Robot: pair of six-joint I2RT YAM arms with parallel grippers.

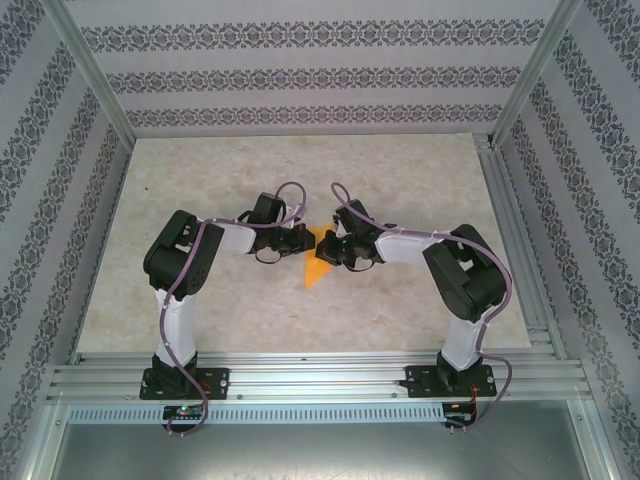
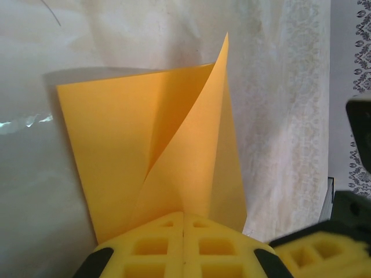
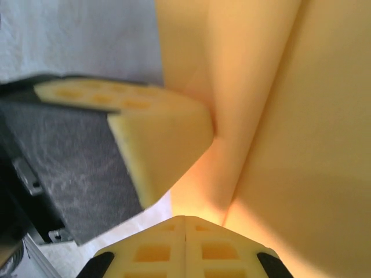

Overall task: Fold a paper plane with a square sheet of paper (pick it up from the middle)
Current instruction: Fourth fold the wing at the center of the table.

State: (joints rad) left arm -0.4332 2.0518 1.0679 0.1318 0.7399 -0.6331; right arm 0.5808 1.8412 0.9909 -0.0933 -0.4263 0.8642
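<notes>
Two grippers meet over the middle of the table (image 1: 200, 190) in the top external view. The left gripper (image 1: 303, 243) reaches in from 9 o'clock and the right gripper (image 1: 323, 250) from 3 o'clock, their tips nearly touching. The square sheet of paper (image 1: 313, 271), orange-yellow, sits between and beneath them, with one corner pointing toward 7 o'clock.

Left wrist view: I see the left gripper (image 2: 184, 231) at 6 o'clock, its yellow pads pressed together and clamped on the near edge of the sheet (image 2: 116, 145). One panel lies flat toward 10 o'clock. A second flap stands up and curls to a point at 12 o'clock. A pad of the right gripper (image 2: 301, 249) sits at 5 o'clock, just beside the sheet's corner.

Right wrist view: the right gripper (image 3: 184, 237) is at 6 o'clock with its pads together. The sheet (image 3: 301, 116) spreads from 12 to 4 o'clock and meets their tips, but I cannot tell whether a layer is nipped between them. The left gripper's finger (image 3: 156, 133) enters from 9 o'clock, its tip against the crease.
</notes>
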